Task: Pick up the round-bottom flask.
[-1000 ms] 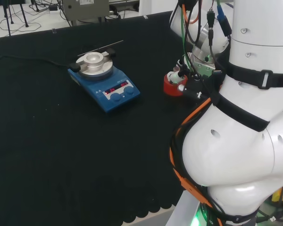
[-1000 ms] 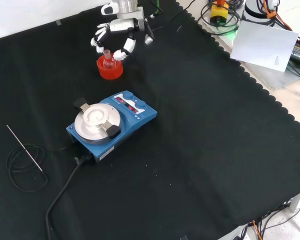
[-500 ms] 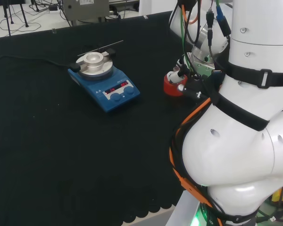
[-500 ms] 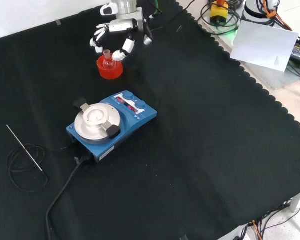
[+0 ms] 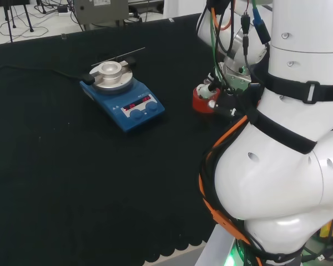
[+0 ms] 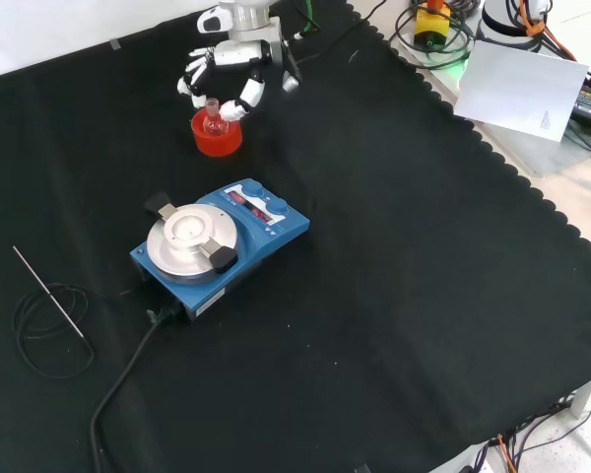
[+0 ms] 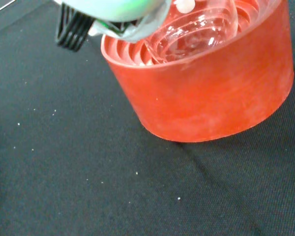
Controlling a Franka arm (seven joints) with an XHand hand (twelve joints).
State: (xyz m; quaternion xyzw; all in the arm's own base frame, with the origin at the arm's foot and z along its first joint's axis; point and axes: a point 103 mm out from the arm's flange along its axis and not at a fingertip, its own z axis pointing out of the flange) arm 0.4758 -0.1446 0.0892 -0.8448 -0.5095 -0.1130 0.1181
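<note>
A small clear round-bottom flask (image 6: 214,120) sits upright in a red ribbed stand (image 6: 218,140) at the far side of the cloth in the front view. The hand (image 6: 234,67) hangs just above and behind it, open. Its fingers are spread and bent loosely to either side of the flask's neck. One white fingertip (image 6: 233,108) lies close beside the neck, and I see a gap between the rest and the glass. In the head view the stand (image 5: 202,103) peeks out left of the arm, with the hand (image 5: 213,87) over it. The wrist view shows the stand (image 7: 211,98) close up, holding the flask's bulb (image 7: 187,35).
A blue hotplate stirrer (image 6: 220,243) with a round metal top stands nearer the front-view camera than the stand, its black cable trailing off. A thin metal probe with coiled wire (image 6: 47,310) lies at the left. The cloth's scalloped edge (image 6: 532,187) runs along the right.
The hand has shifted very slightly over the flask. The flask and stand have not moved.
</note>
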